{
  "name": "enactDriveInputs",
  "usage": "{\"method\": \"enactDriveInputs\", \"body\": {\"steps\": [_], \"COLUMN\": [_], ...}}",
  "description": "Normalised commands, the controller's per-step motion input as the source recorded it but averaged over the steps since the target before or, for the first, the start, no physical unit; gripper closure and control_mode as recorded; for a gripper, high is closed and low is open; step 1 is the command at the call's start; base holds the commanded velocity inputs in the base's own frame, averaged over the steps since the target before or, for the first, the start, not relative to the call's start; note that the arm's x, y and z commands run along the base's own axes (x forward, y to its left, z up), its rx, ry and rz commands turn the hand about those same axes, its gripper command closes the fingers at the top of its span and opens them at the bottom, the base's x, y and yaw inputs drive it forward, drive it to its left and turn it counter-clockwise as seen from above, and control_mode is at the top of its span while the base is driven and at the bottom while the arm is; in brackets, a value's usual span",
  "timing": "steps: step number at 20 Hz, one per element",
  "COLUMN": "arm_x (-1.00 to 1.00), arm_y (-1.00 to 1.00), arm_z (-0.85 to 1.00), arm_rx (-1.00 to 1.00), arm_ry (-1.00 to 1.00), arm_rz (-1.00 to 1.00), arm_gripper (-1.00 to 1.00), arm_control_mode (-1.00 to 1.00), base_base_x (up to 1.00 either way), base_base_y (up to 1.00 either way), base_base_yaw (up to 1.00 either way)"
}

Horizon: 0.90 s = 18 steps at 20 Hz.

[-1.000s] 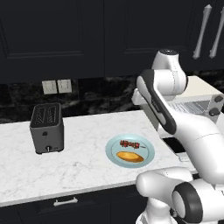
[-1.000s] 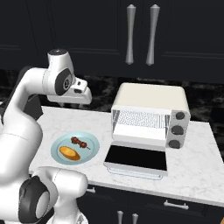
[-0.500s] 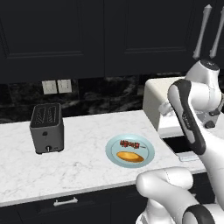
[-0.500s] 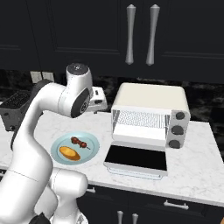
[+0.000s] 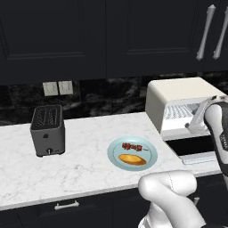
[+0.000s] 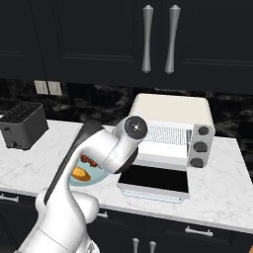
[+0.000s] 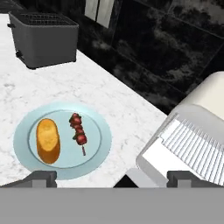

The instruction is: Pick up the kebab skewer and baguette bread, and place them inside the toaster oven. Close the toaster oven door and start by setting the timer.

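Inspection finds the kebab skewer (image 7: 78, 133) and the baguette bread (image 7: 47, 140) lying side by side, apart, on a pale blue plate (image 7: 97, 157) on the marble tabletop (image 5: 89, 164), between the black toaster (image 5: 47, 130) and the toaster oven (image 6: 170, 129). The toaster oven door (image 6: 155, 180) lies folded down, exposing the wire rack (image 7: 197, 146). The end effector (image 7: 112, 178) hangs to the right of the plate, fingertips (image 7: 41, 178) spread wide and holding nothing. In my judgement the skewer is light, thin and stiff along its stick, with soft chunks that may slip or rotate; a hold across the strung chunks at mid-length looks safer than on the bare tip. The baguette appears light, firm-crusted and rounded, liable to roll; it should be taken across its narrow width at the middle. Both lie low on the plate, so the rim may obstruct a shallow approach.
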Motion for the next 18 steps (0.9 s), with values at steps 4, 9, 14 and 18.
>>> {"method": "enactDriveInputs", "body": {"steps": [4, 9, 14, 18], "arm_x": [0.35, 0.29, 0.48, 0.62], "arm_y": [-0.66, -0.30, -0.13, -0.18], "arm_z": [-0.24, -0.36, -0.32, -0.20], "arm_rx": [0.00, 0.00, 0.00, 0.02], "arm_ry": [-0.18, -0.19, -0.11, -0.07], "arm_rz": [0.17, 0.10, 0.00, 0.00], "arm_gripper": [-1.00, -1.00, -1.00, -1.00], "arm_control_mode": [-1.00, -1.00, -1.00, -1.00], "base_base_x": [0.00, 0.00, 0.00, 0.00], "base_base_y": [0.00, 0.00, 0.00, 0.00], "base_base_yaw": [0.00, 0.00, 0.00, 0.00]}}
